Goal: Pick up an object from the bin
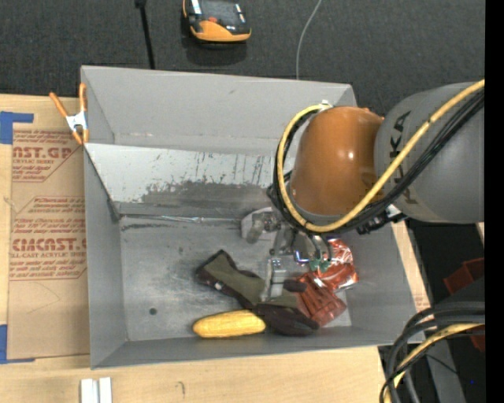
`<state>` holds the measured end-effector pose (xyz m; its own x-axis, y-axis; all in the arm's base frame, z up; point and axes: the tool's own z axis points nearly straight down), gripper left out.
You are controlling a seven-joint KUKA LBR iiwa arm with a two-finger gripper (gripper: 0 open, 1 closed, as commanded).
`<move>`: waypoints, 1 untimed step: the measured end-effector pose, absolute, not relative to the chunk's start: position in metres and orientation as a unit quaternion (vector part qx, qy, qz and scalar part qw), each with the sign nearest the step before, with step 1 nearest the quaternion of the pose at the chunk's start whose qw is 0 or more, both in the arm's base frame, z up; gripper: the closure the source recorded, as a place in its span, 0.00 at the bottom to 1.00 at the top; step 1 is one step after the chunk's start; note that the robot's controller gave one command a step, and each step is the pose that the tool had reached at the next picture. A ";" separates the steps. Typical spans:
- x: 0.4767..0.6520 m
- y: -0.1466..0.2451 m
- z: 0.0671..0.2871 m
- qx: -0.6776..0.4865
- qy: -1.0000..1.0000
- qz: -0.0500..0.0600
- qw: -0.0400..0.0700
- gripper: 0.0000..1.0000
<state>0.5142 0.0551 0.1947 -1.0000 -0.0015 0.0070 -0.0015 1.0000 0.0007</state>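
Orange-capped arm (339, 161) over red packet (340, 272)

Dark grey floor (378, 47), orange-and-black device (216, 20) lying on it, thin black cable (146, 35) nearby

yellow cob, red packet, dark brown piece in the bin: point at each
yellow cob (228, 323), camera view, middle of its body
red packet (340, 274), camera view, upper right part
dark brown piece (224, 275), camera view, left half

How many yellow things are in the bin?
1. A yellow corn-like thing lies by the near wall of the bin; the arm may hide others.
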 end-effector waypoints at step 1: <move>0.516 0.055 0.199 0.000 -1.000 -0.001 0.000 0.00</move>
